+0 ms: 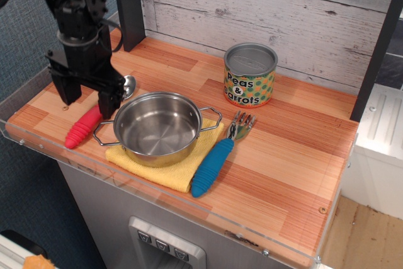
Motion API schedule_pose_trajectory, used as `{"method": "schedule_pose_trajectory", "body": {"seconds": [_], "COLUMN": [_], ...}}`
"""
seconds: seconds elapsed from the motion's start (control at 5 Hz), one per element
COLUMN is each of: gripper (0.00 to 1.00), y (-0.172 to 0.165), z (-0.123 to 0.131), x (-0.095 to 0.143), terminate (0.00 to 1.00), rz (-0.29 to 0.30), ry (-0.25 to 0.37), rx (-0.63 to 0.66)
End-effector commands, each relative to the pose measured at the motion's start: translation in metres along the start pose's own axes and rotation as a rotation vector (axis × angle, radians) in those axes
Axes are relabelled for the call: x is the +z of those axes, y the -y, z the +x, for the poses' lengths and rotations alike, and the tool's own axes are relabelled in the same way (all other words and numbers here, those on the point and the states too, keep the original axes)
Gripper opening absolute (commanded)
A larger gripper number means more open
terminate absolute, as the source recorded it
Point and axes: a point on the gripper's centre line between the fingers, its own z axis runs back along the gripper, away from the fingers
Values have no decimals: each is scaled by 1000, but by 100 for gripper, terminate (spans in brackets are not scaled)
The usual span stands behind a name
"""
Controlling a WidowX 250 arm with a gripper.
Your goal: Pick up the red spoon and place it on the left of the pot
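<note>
The red spoon point(83, 126) lies flat on the wooden counter just left of the pot point(157, 128); its ribbed red handle points to the front left and its silver bowl point(129, 82) shows behind the gripper. The shiny steel pot sits on a yellow cloth point(165, 168). My gripper point(86, 99) hangs open above the spoon's middle, one finger on each side, lifted clear of it and holding nothing.
A blue-handled fork point(217, 157) lies right of the pot. A "Peas & Carrots" can point(250, 75) stands at the back. A dark post point(128, 5) rises behind my arm. A clear plastic rim point(38, 146) runs along the counter's front and left edges.
</note>
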Motion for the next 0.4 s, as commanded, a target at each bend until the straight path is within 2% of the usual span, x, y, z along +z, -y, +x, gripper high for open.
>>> {"method": "schedule_pose_trajectory", "body": {"seconds": [0.0, 0.2], "gripper": [100, 100], "y": [-4, 6], "z": [21, 24], "x": [59, 68], "terminate": [0, 0], "rz": [20, -17], "ry": [82, 66], "rx": [40, 46]}}
